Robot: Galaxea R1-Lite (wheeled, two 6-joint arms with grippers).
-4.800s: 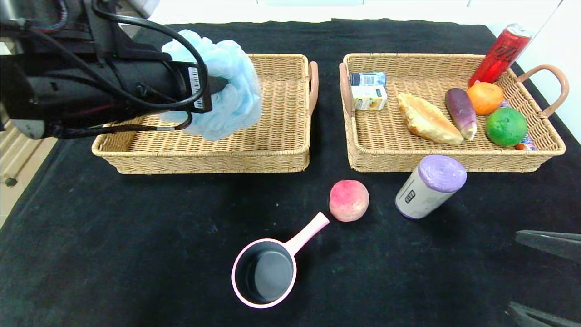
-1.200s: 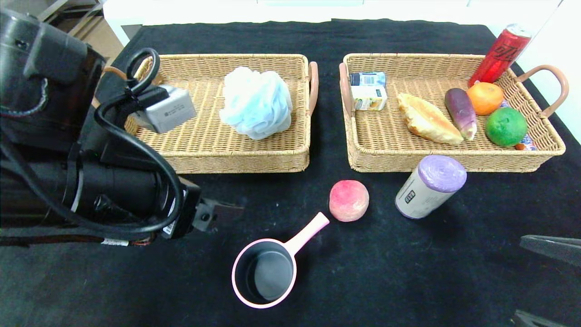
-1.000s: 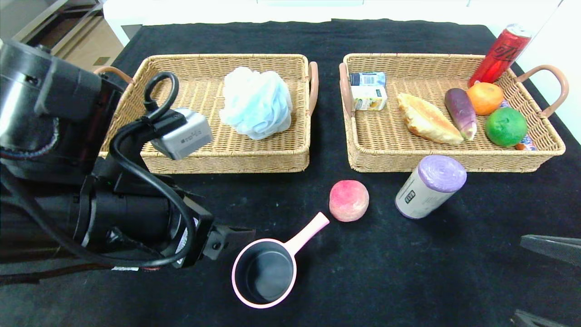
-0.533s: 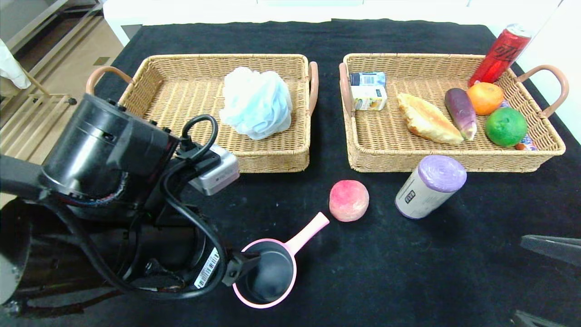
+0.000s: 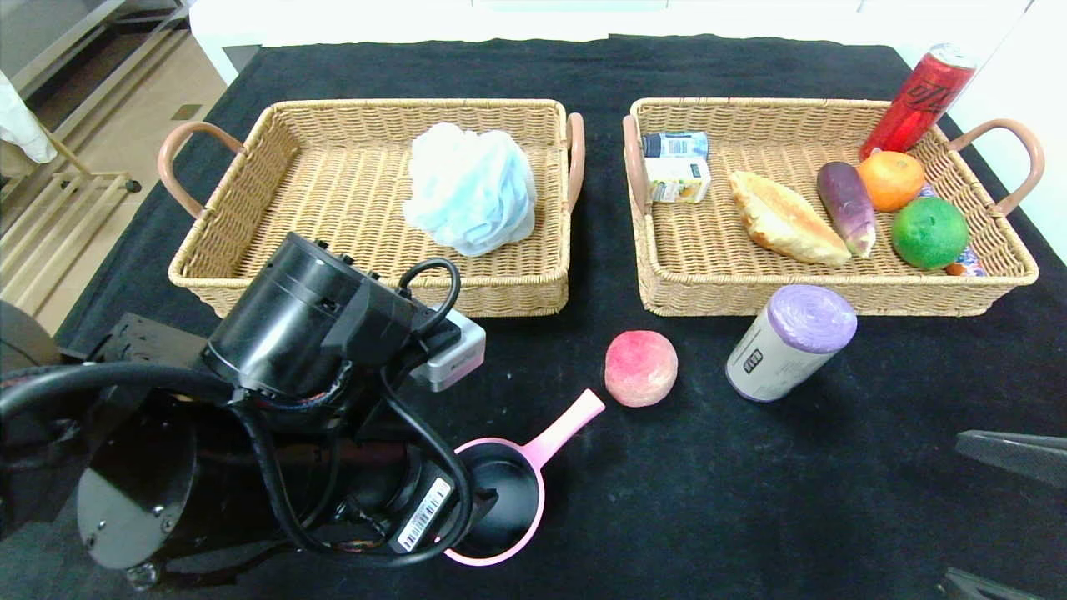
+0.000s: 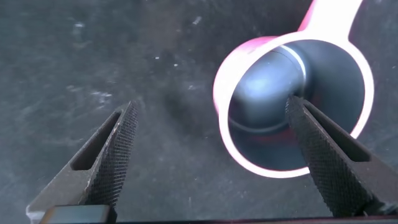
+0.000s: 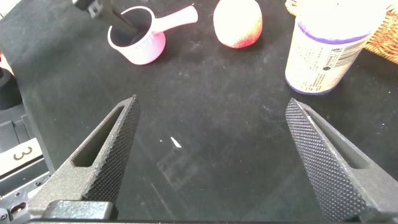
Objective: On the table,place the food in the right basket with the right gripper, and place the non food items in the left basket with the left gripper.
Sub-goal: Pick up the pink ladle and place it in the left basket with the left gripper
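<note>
Black table (image 5: 750, 500): two baskets, one pan (image 5: 508, 500) (pink), one peach (image 5: 640, 367).

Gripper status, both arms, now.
Left gripper: open, holding nothing, one finger over the small pink pan with dark inside, the other outside its rim.
Right gripper: open, empty, above the black cloth table.

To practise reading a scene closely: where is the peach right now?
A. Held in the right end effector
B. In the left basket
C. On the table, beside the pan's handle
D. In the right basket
C: the peach lies on the table just past the pan handle's tip, in front of both baskets.
</note>
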